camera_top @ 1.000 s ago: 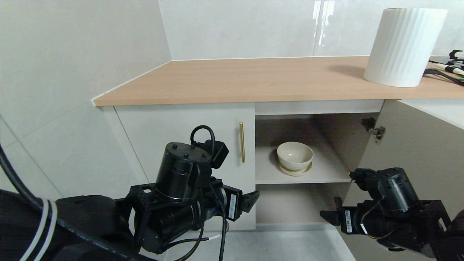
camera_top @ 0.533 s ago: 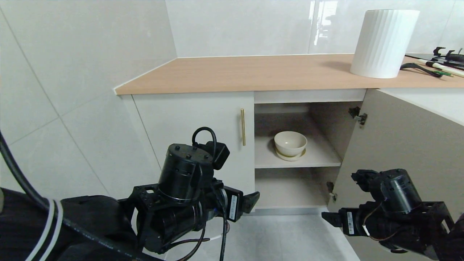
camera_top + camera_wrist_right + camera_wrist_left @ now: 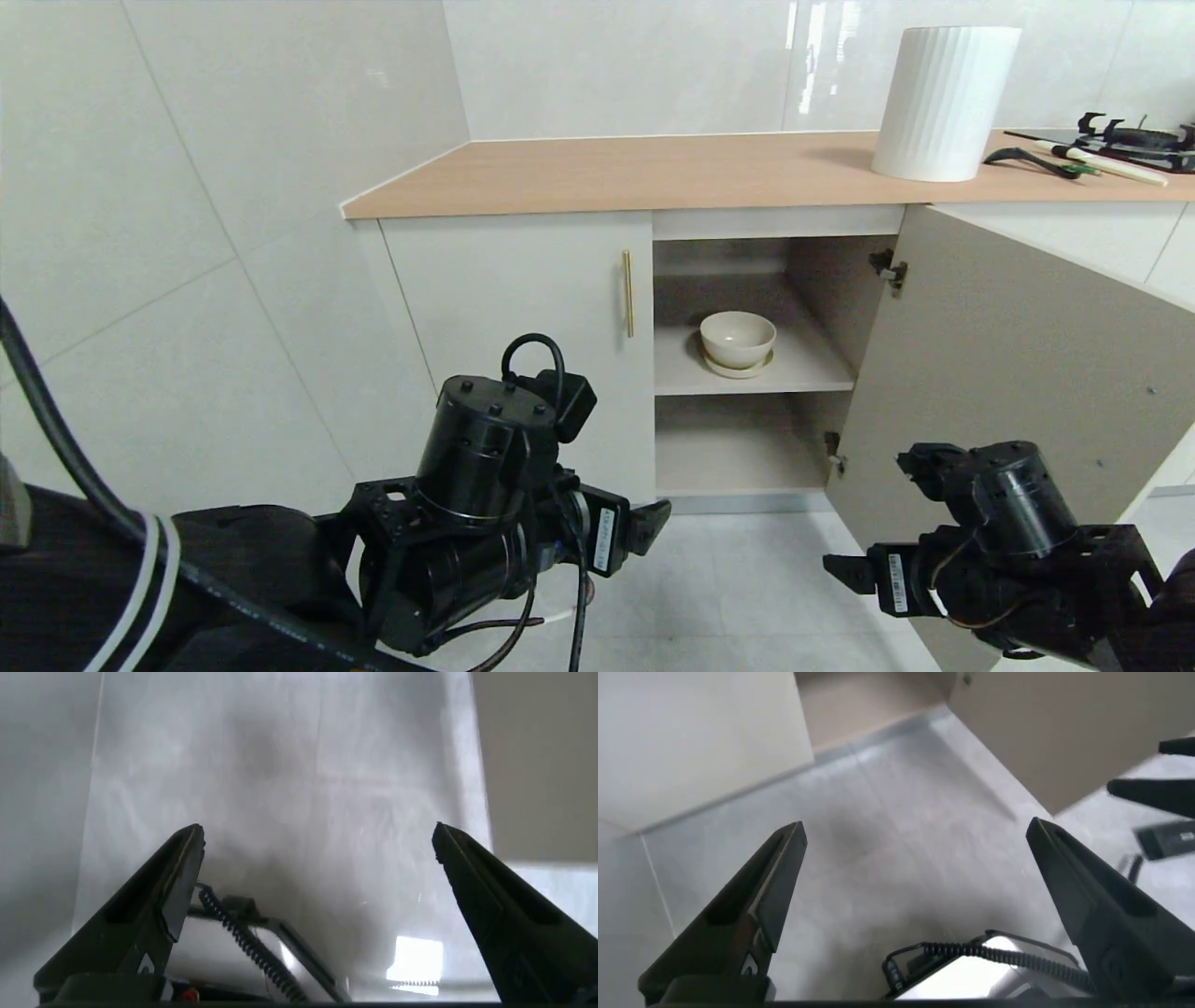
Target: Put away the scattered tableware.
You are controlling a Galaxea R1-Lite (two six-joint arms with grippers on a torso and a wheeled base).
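The whole robot has drawn back; cream ceramic bowl [image 3: 738,336] sits on cabinet shelf [image 3: 812,375]; left pincer [image 3: 914,824], right pincer [image 3: 318,828] spread apart.

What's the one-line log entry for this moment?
left pincer: open, empty | right pincer: open, empty | bowl: on saucer, upper shelf | cabinet door: open

The right gripper [image 3: 316,833] points down at a pale grey tiled floor [image 3: 280,756]. Its two dark fingers [image 3: 140,919] are spread wide apart, and bare floor shows between them across the middle of the frame. A coiled black cable [image 3: 232,922] runs near the gripper's base, close to one finger. A flat beige panel [image 3: 542,756] fills the frame's edge beyond the other finger. A bright patch of glare [image 3: 416,952] lies on the floor near that finger.
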